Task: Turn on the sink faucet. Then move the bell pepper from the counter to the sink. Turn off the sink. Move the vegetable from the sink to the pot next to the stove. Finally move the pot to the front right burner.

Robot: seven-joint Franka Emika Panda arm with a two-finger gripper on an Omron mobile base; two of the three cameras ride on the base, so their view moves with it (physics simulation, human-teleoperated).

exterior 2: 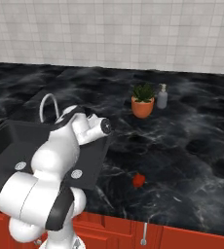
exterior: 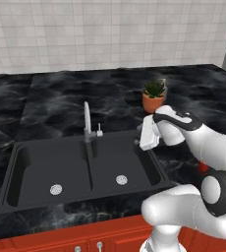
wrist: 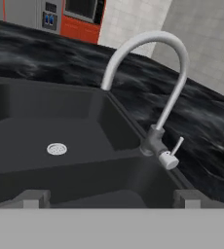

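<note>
Silver gooseneck sink faucet point(wrist: 155, 87), lever point(wrist: 173, 153) sideways

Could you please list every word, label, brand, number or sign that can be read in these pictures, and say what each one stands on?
No text can be read in any view.
Appliance panel beyond the counter in the hand view: small blue marks, too blurred to read.
Soap bottle beside the potted plant: no label legible.
Sink faucet, sink, bell pepper: no markings.
</note>
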